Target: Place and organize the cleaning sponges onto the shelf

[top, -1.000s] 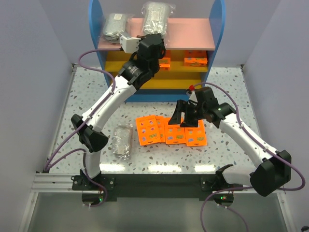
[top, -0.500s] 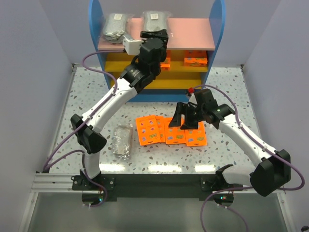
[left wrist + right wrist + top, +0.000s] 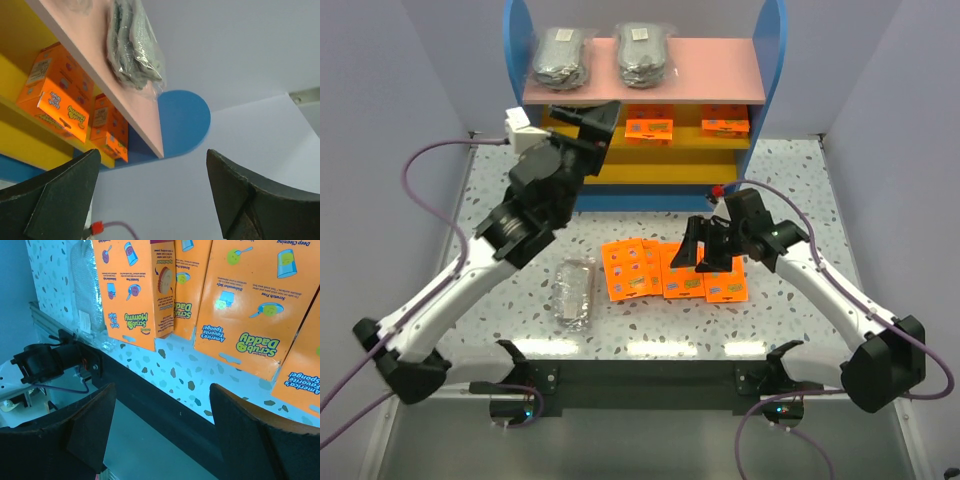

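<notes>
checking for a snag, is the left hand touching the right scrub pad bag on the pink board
Apart. The left wrist view shows the left hand open and empty, the bag lying well beyond its fingers on the pink board.

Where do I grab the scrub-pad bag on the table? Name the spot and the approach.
Grip the bag across its narrow middle, straight down from above, jaws closing left-right. It lies flat, long axis running near to far, apart from the orange packets to its right. Likely a job for the left gripper.
</notes>
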Available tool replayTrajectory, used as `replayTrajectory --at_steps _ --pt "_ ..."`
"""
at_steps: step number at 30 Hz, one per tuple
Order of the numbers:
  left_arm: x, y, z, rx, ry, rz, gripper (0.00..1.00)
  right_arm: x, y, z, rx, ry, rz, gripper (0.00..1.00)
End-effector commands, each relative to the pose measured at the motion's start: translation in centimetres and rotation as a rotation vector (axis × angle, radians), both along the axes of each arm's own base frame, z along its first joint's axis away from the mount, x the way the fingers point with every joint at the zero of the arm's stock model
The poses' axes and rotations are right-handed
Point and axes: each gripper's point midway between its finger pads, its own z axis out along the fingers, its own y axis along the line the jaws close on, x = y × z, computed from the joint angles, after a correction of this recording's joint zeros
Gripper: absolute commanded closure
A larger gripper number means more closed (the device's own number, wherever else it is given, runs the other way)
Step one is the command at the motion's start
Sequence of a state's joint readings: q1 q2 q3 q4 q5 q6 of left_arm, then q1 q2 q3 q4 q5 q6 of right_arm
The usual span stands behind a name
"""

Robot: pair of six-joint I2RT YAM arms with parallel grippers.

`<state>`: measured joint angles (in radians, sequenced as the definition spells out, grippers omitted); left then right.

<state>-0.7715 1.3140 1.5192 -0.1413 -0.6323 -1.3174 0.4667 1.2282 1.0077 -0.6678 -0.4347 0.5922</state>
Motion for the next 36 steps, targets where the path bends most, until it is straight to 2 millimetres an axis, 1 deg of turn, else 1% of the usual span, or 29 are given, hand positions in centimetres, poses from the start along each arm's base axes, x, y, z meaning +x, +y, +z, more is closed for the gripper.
replayTrajectory --at_steps 1,3,4,5,6,7,8,9,10,11,12,13,16,18,20,21,23,24,27,29,31,36 --pt "-4.6 1.8 -3.2 0.149 -0.029 -0.117 0.08 -0.4 0.1 1.1 0.038 -0.043 0.005 0.21" --pt "-6.5 2.4 -6.6 0.206 0.010 -0.174 0.10 -0.6 0.1 0.6 0.046 -0.031 -0.007 0.21" --pt "-7.9 3.3 -10.4 0.250 0.070 -0.198 0.11 -0.6 0.2 0.8 0.058 -0.038 -0.009 0.21" --pt "-8.6 3.4 -12.4 0.260 0.107 -0.220 0.11 -0.6 0.3 0.6 0.062 -0.029 -0.014 0.21" --pt "-9.7 2.8 -14.0 0.275 0.118 -0.292 0.12 -0.8 0.3 0.2 0.066 -0.016 -0.017 0.21" --pt "-10.6 2.8 -17.0 0.298 0.153 -0.329 0.13 -0.7 0.4 0.2 0.073 -0.019 -0.018 0.21" --pt "-11.2 2.6 -18.8 0.303 0.184 -0.362 0.13 -0.8 0.4 0.1 0.072 -0.014 -0.022 0.21" --pt "-12.3 1.8 -20.0 0.287 0.201 -0.432 0.13 -0.9 0.4 -0.1 0.070 -0.007 -0.022 0.21" --pt "-13.0 1.9 -23.1 0.303 0.254 -0.460 0.14 -0.9 0.3 -0.1 0.069 -0.008 -0.022 0.21" --pt "-13.6 1.7 -24.4 0.296 0.274 -0.483 0.16 -0.9 0.3 -0.1 0.068 -0.008 -0.021 0.21" --pt "-14.2 1.4 -25.2 0.264 0.287 -0.513 0.16 -0.9 0.2 -0.1 0.065 -0.009 -0.022 0.21" --pt "-14.8 1.8 -27.3 0.262 0.317 -0.518 0.17 -1.0 0.2 -0.2 0.061 -0.005 -0.022 0.21" --pt "-15.6 2.5 -29.0 0.216 0.340 -0.511 0.17 -0.9 0.1 -0.2 0.053 -0.007 -0.025 0.21" --pt "-16.0 2.6 -29.7 0.203 0.364 -0.518 0.17 -1.0 0.0 -0.4 0.051 -0.003 -0.025 0.21" --pt "-16.5 2.3 -30.6 0.211 0.393 -0.542 0.18 -1.1 -0.1 -0.8 0.044 0.006 -0.029 0.21" --pt "-17.0 2.1 -31.7 0.214 0.437 -0.565 0.18 -1.1 -0.1 -0.8 0.043 0.006 -0.030 0.21" --pt "-17.7 1.6 -32.8 0.215 0.466 -0.601 0.18 -1.3 -0.2 -1.2 0.038 0.015 -0.030 0.21" --pt "-18.2 1.3 -34.3 0.211 0.512 -0.622 0.18 -1.3 -0.3 -1.3 0.035 0.015 -0.032 0.21" --pt "-18.9 0.8 -36.2 0.189 0.555 -0.639 0.19 -1.5 -0.3 -1.7 0.028 0.024 -0.029 0.21" --pt "-19.5 0.4 -36.6 0.183 0.577 -0.657 0.20 -1.6 -0.4 -1.8 0.024 0.025 -0.028 0.21" --pt "-19.6 0.2 -36.8 0.185 0.592 -0.651 0.20 -1.6 -0.5 -1.9 0.022 0.027 -0.029 0.21" --pt "-18.9 -0.1 -37.2 0.168 0.584 -0.616 0.20 -1.5 -0.4 -2.3 0.016 0.033 -0.023 0.21"
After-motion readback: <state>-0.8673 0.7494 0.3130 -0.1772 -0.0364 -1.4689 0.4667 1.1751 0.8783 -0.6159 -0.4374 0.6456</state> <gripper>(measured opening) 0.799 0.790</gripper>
